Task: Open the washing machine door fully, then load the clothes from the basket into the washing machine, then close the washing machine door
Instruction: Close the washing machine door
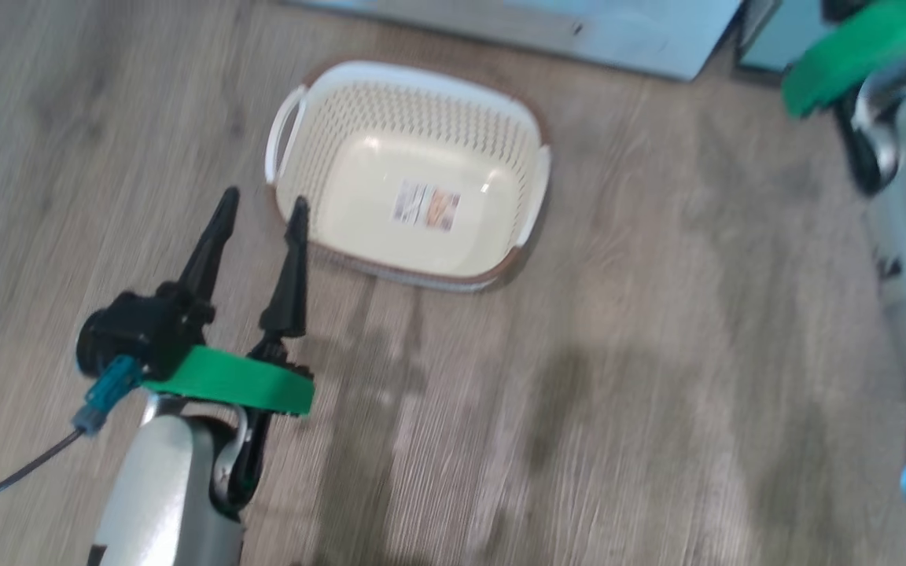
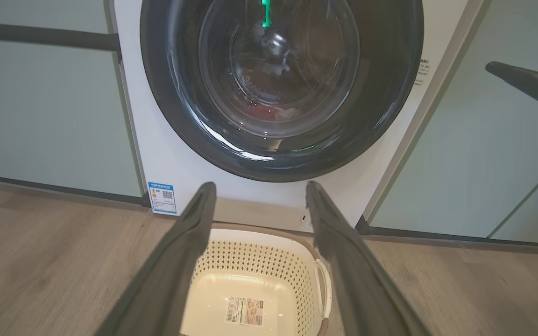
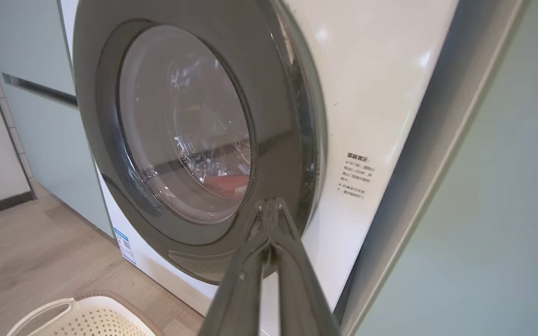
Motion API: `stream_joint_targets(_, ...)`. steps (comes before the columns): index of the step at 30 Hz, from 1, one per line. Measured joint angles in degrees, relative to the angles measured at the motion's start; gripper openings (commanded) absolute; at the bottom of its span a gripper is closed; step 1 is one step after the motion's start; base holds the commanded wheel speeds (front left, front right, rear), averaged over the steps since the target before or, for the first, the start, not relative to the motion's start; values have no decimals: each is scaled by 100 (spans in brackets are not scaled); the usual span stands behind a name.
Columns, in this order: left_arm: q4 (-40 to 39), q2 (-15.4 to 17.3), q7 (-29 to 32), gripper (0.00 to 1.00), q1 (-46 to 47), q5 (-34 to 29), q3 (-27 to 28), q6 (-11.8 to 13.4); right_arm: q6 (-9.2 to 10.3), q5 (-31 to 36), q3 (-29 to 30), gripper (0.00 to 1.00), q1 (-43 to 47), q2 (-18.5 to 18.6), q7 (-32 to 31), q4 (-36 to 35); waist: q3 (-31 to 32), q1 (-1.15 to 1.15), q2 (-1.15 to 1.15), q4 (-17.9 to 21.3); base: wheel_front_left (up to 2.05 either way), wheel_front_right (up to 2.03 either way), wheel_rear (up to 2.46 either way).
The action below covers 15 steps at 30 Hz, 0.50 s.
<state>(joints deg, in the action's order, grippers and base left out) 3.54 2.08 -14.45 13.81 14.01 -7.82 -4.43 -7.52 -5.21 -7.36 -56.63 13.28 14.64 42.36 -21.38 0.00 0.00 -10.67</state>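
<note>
The basket [image 1: 359, 126] stands on the wood floor with nothing in it but the sticker on its bottom. My left gripper [image 1: 264, 202] hovers open at its near left corner, nothing between its fingers. In the left wrist view, that open gripper [image 2: 259, 186] points at the white washing machine [image 2: 175, 158] over the basket [image 2: 250, 256]. The washing machine door [image 2: 390, 93] lies against the machine's front. The red clothes [image 2: 264, 111] show through its glass. My right gripper [image 3: 269, 203] is shut and empty, its tips close to the door's [image 3: 105, 116] black rim at its right side.
Pale teal cabinets [image 2: 49, 116] flank the machine on both sides. A blue label [image 2: 162, 198] sits low on the washer's front. My right forearm [image 1: 893, 118], with a green band, rises at the head view's right edge. Open wood floor [image 1: 618, 393] lies before the basket.
</note>
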Motion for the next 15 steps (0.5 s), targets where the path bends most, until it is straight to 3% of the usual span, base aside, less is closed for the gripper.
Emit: stream_joint_targets(15,32,8,0,100,-575,5,437,11,1,-532,1117,0,2747,-776,0,-2183,1129,0,0,796,0,0,0)
